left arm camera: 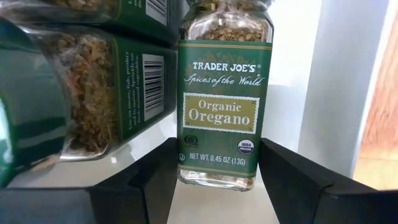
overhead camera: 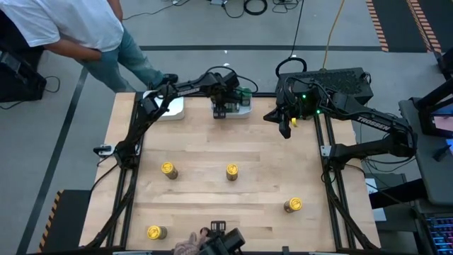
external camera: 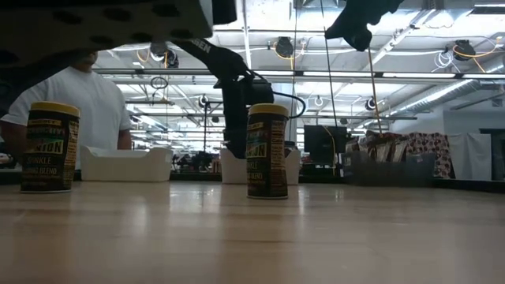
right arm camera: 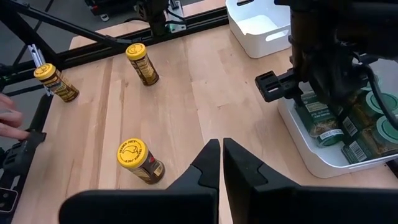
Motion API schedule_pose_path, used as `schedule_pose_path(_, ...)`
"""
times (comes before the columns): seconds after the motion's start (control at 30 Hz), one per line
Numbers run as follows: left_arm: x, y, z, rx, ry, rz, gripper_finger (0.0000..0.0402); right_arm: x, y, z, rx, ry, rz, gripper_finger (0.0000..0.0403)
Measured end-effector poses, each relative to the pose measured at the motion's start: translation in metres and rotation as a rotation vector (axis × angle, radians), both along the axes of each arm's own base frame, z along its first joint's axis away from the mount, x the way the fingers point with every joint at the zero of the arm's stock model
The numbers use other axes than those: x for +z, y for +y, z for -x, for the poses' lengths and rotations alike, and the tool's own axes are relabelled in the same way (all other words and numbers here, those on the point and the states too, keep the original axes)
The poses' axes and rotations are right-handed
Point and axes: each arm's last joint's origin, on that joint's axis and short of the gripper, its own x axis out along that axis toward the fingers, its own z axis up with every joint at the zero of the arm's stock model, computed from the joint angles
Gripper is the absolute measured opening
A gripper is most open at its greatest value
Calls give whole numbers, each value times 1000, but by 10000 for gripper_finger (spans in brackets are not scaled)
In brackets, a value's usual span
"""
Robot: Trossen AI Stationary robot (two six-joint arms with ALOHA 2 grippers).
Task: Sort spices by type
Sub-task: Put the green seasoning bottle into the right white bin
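Observation:
My left gripper (left arm camera: 217, 163) reaches down into the far white tray (overhead camera: 245, 111) and is part open around a green-labelled oregano jar (left arm camera: 224, 99). Several more green-lidded jars (right arm camera: 380, 118) lie beside it in that tray. Yellow-lidded jars stand on their bases on the wood: one left of centre (overhead camera: 168, 170), one at centre (overhead camera: 232, 171), one near right (overhead camera: 294, 205) and one by the near edge (overhead camera: 156, 232). My right gripper (overhead camera: 285, 129) hangs shut above the table's far right part, touching nothing. No brown-orange packets show. My left gripper has the oregano jar between its two open fingers (left arm camera: 155, 183), one on each side of the jar's lower part (left arm camera: 214, 177), near its base. The fingers come down into the tray from above. Whether the jar still rests on the tray floor, I cannot tell.
A second white tray (overhead camera: 170, 108), with nothing in it, sits at the far edge left of the filled one. A person (overhead camera: 71, 28) stands beyond the far left corner, and a hand (right arm camera: 9, 121) shows at the table's edge. Bare wood lies between the yellow-lidded jars.

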Motion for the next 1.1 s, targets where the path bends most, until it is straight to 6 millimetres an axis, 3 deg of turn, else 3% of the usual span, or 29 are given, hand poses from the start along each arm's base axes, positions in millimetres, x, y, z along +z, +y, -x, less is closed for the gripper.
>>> schedule_pose_path(0.33, 3, -8, -3, 28, 1, -12, 219, 0, 0, 0, 6, 1, 10, 0)
schedule_pose_path(1.1, 41, -5, -2, 59, -46, 5, 219, 0, 0, 0, 12, 1, 19, 0)
